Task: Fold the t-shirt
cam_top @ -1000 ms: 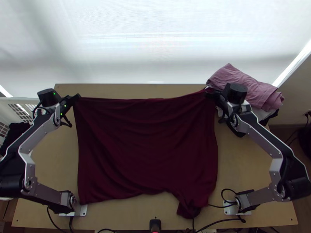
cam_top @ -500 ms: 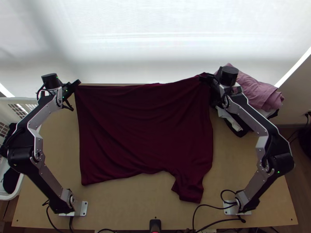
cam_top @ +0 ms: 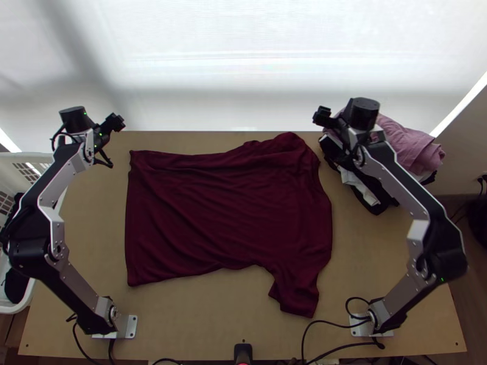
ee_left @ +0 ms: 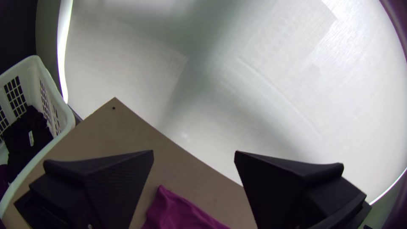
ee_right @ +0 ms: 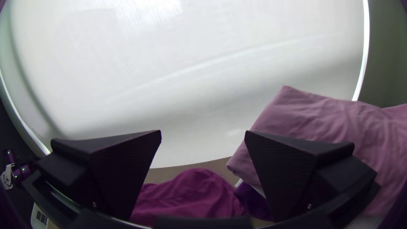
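A dark red t-shirt (cam_top: 225, 213) lies spread on the table with soft creases, its far right part somewhat bunched and one sleeve pointing toward the near edge. Beyond its far left corner, my left gripper (cam_top: 114, 121) is held apart from the cloth. My right gripper (cam_top: 321, 117) stands off the shirt's far right part. In the left wrist view the left gripper (ee_left: 194, 152) is open, with a corner of the shirt (ee_left: 182, 210) past its fingers. Likewise the right gripper (ee_right: 203, 132) is open in the right wrist view, the shirt (ee_right: 186, 197) showing between its fingers.
At the far right a pile of folded clothes carries a pink cloth (cam_top: 405, 143) on top, close beside the right gripper. A white basket (cam_top: 27, 159) with dark cloth stands at the left edge. Bare table (cam_top: 201, 316) shows along the near side.
Both grippers have let go of the shirt's far edge, which has dropped onto the table. Earlier they drew the shirt away from the near edge, straightening the bunched sleeve.
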